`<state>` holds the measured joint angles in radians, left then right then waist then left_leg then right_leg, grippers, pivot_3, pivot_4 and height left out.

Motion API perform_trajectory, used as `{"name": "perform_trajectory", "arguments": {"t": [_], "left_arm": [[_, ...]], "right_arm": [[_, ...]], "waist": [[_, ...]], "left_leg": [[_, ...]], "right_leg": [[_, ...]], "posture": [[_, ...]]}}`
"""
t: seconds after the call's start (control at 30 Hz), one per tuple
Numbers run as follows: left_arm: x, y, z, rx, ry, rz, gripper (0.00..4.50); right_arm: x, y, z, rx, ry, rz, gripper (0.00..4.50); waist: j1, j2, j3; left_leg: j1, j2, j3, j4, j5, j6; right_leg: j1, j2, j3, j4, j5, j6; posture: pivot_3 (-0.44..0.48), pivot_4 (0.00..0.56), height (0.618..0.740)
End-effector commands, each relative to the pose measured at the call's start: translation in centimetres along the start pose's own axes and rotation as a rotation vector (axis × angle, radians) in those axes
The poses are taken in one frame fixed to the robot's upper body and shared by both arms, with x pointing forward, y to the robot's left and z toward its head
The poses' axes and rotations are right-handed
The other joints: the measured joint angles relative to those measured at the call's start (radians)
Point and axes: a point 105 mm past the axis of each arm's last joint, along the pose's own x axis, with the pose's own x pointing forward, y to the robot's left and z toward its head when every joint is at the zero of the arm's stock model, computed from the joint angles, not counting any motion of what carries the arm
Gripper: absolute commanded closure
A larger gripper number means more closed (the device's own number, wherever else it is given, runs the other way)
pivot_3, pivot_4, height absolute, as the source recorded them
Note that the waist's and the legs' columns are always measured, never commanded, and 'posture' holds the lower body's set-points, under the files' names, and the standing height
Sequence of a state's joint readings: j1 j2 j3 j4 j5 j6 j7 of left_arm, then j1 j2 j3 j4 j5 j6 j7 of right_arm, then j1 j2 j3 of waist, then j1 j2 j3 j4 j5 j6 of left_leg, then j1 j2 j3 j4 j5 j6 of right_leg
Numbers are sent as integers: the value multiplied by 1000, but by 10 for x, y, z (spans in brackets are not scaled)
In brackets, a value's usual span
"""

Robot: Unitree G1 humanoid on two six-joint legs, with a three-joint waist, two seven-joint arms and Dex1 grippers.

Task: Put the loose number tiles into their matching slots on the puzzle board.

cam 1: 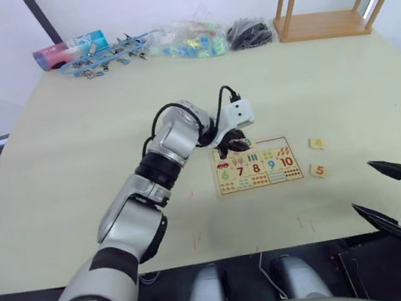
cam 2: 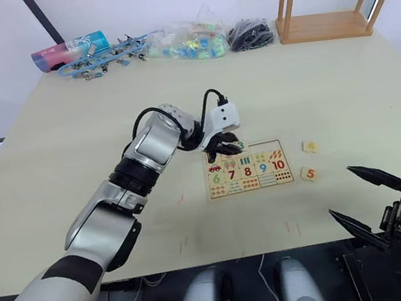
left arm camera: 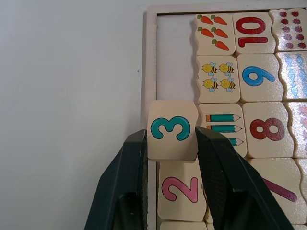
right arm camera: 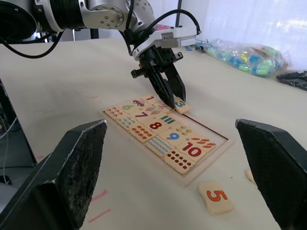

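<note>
the right gripper (cam 1: pixel 390 193) hovers open past the counter's (cam 1: pixel 70 148) near right edge. just beyond it the 5 tile (cam 1: pixel 317 171) lies loose on the counter, the 4 tile (cam 1: pixel 317 144) a little farther, both right of the puzzle board (cam 1: pixel 256 165). the left gripper (left arm camera: pixel 171 143) pinches the 3 tile (left arm camera: pixel 171 129) over the board's far edge, above the seated 2 tile (left arm camera: pixel 180 189).

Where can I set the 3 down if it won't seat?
Bare table left of the puzzle board, and the wide stretch between it and the far clutter. Crowded: right of the board, where tiles 4 and 5 lie.
</note>
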<state>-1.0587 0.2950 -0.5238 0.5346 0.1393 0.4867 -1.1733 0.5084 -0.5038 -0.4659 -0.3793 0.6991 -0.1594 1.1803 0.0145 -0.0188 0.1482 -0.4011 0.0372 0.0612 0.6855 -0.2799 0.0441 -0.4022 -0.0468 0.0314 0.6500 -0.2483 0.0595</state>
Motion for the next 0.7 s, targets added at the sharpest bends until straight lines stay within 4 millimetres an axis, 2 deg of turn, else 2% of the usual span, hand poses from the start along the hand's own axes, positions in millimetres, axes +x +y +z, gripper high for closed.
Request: {"name": "perform_trajectory", "arguments": {"t": [0.03,0.7], "left_arm": [[-3,3,11,54,-4,9,3476],[5,1,9,72,11,-8,3476]], "right_arm": [[0,2,7,-35,-14,-2,0],[-2,4,7,-39,-9,-12,0]], "waist": [[0,0,0],[0,0,0]], "left_leg": [[0,0,0,0,0,0],[0,0,0,0,0,0]], "right_leg": [[0,0,0,0,0,0],[0,0,0,0,0,0]], "posture": [[0,150,737],[0,150,737]]}}
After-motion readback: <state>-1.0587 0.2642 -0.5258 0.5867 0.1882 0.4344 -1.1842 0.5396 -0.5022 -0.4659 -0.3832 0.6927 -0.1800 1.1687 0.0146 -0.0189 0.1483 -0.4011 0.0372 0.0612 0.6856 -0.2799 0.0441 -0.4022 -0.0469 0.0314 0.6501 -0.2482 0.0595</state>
